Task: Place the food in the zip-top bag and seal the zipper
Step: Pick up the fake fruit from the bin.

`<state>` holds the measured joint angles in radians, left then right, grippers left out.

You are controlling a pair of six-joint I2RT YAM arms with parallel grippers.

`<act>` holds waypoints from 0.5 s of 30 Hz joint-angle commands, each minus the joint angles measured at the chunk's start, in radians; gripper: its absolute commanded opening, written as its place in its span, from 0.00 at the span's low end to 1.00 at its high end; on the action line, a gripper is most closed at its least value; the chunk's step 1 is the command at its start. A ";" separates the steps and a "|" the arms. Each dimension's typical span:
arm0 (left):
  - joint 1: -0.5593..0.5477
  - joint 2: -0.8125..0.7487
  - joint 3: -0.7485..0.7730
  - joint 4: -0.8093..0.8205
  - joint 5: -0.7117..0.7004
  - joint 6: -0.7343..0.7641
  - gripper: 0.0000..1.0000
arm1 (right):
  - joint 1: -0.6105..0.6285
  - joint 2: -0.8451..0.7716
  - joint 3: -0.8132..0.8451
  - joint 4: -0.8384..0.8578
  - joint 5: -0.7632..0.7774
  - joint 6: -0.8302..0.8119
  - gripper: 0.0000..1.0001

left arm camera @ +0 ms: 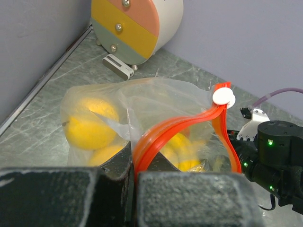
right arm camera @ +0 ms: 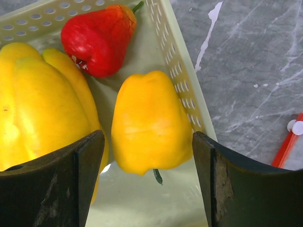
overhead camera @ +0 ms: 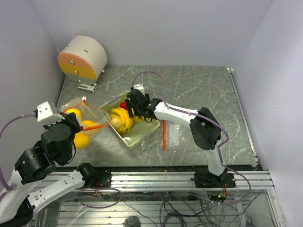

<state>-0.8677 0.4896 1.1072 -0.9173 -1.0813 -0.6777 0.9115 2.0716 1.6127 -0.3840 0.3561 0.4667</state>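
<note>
The clear zip-top bag is held up at the left with several yellow fruits inside. My left gripper is shut on its red-orange zipper, whose mouth gapes open toward the tray; a white slider sits at the far end. My right gripper is open over the pale green tray, its fingers on either side of a yellow fruit without touching it. A red piece and a big yellow fruit lie beside it in the tray.
A round pastel toy drum stands at the back left, also in the left wrist view. A second red strip with a clear sheet lies right of the tray. Grey walls close in on three sides.
</note>
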 commanded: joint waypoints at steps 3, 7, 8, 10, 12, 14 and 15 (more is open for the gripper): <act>-0.003 0.002 0.013 0.026 -0.026 0.028 0.07 | 0.001 0.067 0.036 -0.046 0.013 -0.005 0.82; -0.004 0.005 0.012 0.026 -0.016 0.024 0.07 | 0.001 0.115 0.051 -0.065 0.003 -0.007 0.85; -0.004 0.006 0.014 0.022 -0.017 0.020 0.07 | 0.002 0.122 0.052 -0.068 0.002 -0.006 0.86; -0.003 0.006 0.017 0.012 -0.019 0.012 0.07 | 0.002 0.129 0.049 -0.066 0.000 -0.002 0.86; -0.004 0.006 0.019 0.008 -0.019 0.008 0.07 | 0.003 0.127 0.042 -0.059 -0.001 -0.001 0.85; -0.003 0.006 0.019 0.012 -0.017 0.008 0.07 | 0.002 0.125 0.042 -0.057 -0.002 -0.004 0.83; -0.003 0.006 0.017 0.015 -0.018 0.010 0.07 | 0.002 0.125 0.045 -0.060 -0.003 -0.009 0.83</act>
<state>-0.8677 0.4908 1.1072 -0.9176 -1.0813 -0.6666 0.9100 2.1307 1.6737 -0.3920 0.3553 0.4709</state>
